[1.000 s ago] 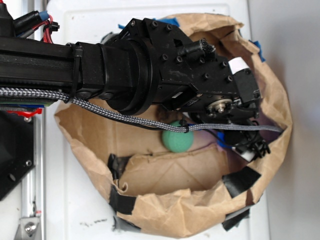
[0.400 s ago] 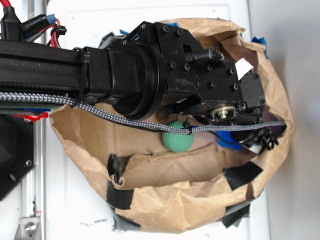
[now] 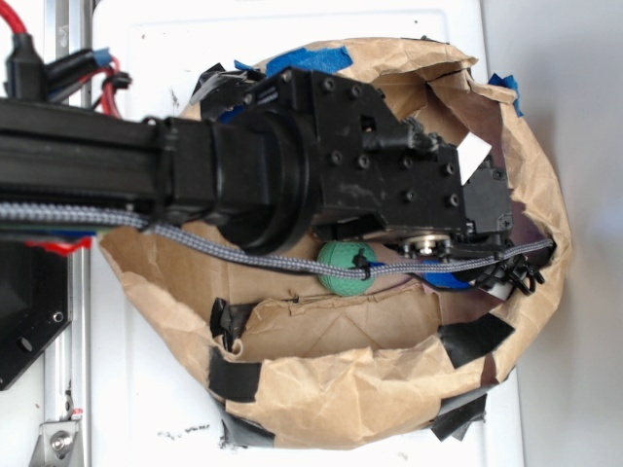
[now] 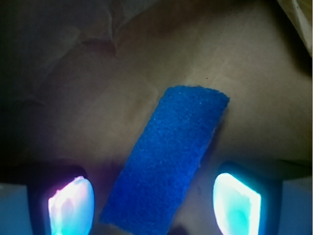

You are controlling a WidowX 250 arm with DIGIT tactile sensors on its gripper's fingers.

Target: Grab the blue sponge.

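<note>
The blue sponge lies flat on the brown paper floor of the bag, between our gripper's spread fingers. Over the last second we have shifted slightly sideways in the bag, so closing seems next.

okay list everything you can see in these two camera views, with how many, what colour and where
Flat rectangular blue foam sponge: one, bright blue, on the bag floor between the fingers, lying diagonally.
Round green ball: one, green, inside the bag, beside the arm.
Crumpled brown paper bag: one, brown, on the white surface, open.
Black tape patches: several, black, on the bag's rim.
Blue tape strips: a few, blue, on the bag's far rim.
Gripper: one, black, glowing fingers apart, astride the sponge.
</note>
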